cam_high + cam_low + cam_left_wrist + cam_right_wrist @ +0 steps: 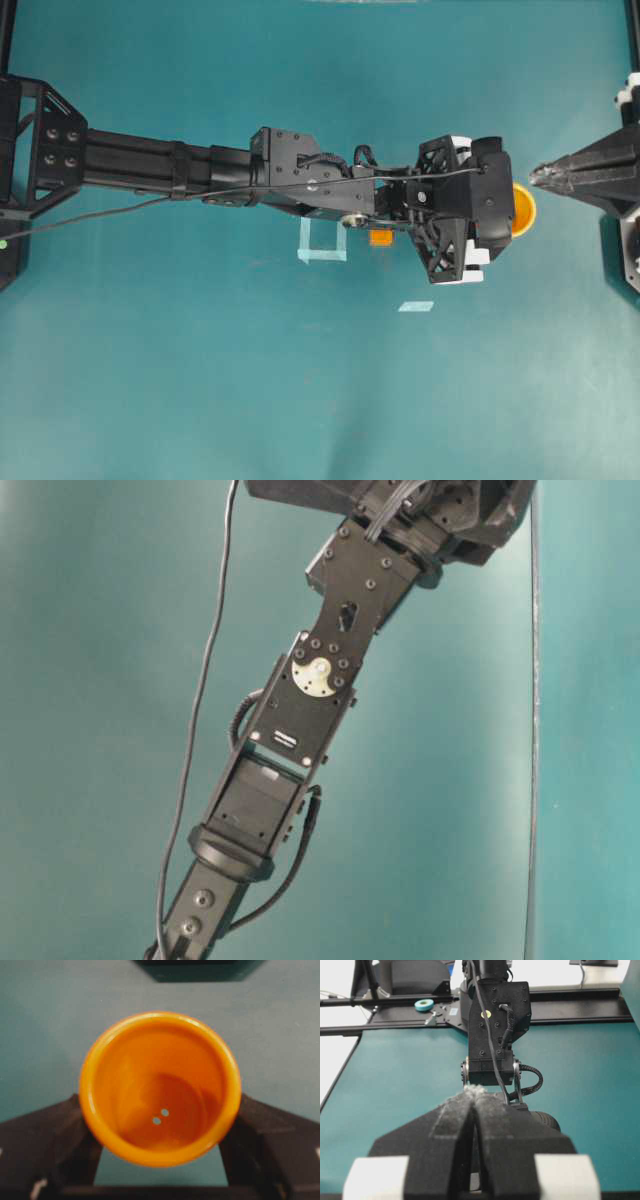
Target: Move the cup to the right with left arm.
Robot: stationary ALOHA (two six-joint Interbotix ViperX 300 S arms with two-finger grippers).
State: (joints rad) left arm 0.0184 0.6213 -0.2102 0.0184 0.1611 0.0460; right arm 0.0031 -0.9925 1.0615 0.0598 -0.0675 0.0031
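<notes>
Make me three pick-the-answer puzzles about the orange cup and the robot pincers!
1. Where is the cup?
A. between the left pincer's fingers
B. beside the tape roll
C. under the right pincer

2. How many small holes show in the cup's bottom?
A. none
B. two
C. five

3. How is the right pincer?
A. wide open
B. gripping a cube
C. shut, empty

Answers: 1 A, the left wrist view shows a black finger on each side of it. 2 B, two pale dots show inside. 3 C, its fingers meet with nothing between.

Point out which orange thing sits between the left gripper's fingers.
The cup, round and hollow, between the left gripper's fingers. The orange cube lies under the arm.
</notes>
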